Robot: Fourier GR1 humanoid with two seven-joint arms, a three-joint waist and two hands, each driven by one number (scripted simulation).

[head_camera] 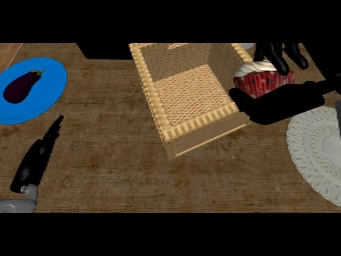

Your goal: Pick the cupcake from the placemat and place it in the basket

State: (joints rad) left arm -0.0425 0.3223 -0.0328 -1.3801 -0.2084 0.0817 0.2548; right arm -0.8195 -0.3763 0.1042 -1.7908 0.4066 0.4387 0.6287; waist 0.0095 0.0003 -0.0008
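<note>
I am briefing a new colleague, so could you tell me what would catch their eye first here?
The right hand holds a red cupcake at the wicker basket's right rim, at upper centre. At far left, an eggplant lies on a blue plate. A white placemat sits at lower right.

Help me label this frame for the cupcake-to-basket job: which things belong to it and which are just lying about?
Part of the job:
- cupcake, held in the right hand beside the basket's right wall
- basket, wicker
- placemat, white, at the right edge

Lying about:
- eggplant
- blue plate under it
- left hand, open, resting at lower left
</note>
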